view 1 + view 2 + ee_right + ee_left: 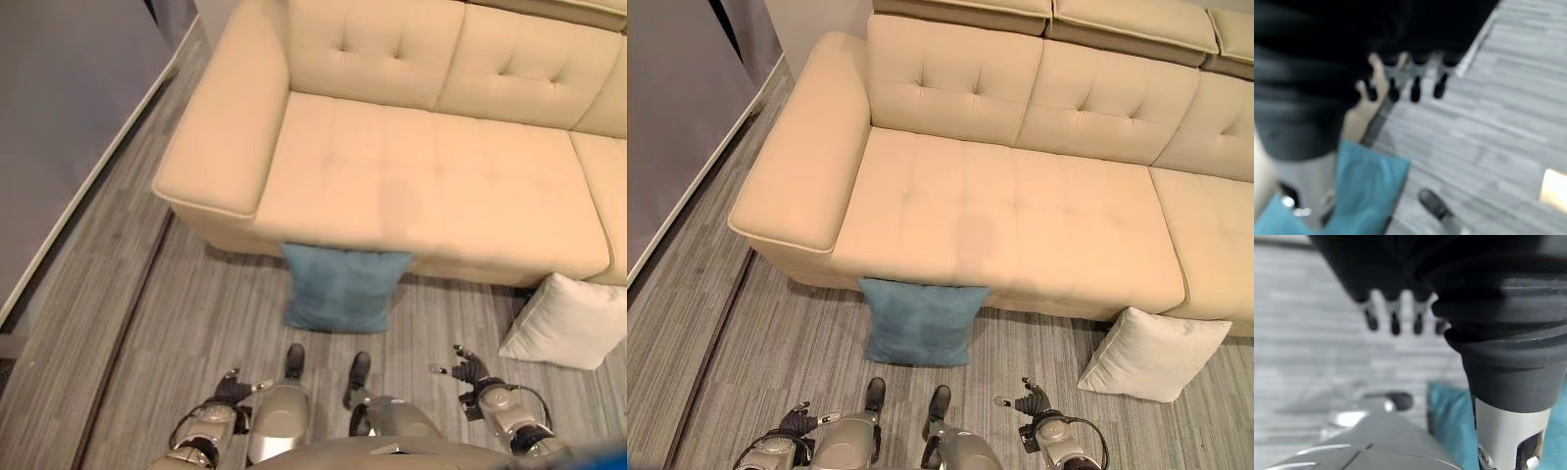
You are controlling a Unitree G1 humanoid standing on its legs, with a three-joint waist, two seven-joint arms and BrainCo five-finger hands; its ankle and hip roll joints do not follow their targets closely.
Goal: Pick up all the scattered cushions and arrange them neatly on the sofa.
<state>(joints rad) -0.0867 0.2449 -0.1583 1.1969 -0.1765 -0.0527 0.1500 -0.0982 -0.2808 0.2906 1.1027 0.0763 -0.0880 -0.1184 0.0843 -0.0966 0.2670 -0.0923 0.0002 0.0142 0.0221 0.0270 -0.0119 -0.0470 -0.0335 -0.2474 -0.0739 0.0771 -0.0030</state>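
**Two cushions on the floor before a cream sofa, both robot hands empty**

A teal blue cushion (919,321) stands on the grey wood-look floor (774,343), leaning upright against the front edge of the sofa's seat, directly ahead of the robot. To its right, well apart from it, a white cushion (1151,353) lies tilted on the floor, its upper edge against the sofa front near the seam between two seat sections. The cream tufted sofa (1009,211) spans the scene, with a wide padded armrest (803,166) on the left end.

The left hand (235,389) hangs low at the robot's left side, above the floor and apart from the blue cushion; its fingers (1395,322) are straight and relaxed, holding nothing. The right hand (468,369) hangs low at the right side, between the two cushions and touching neither; its fingers (1414,90) are likewise extended and empty
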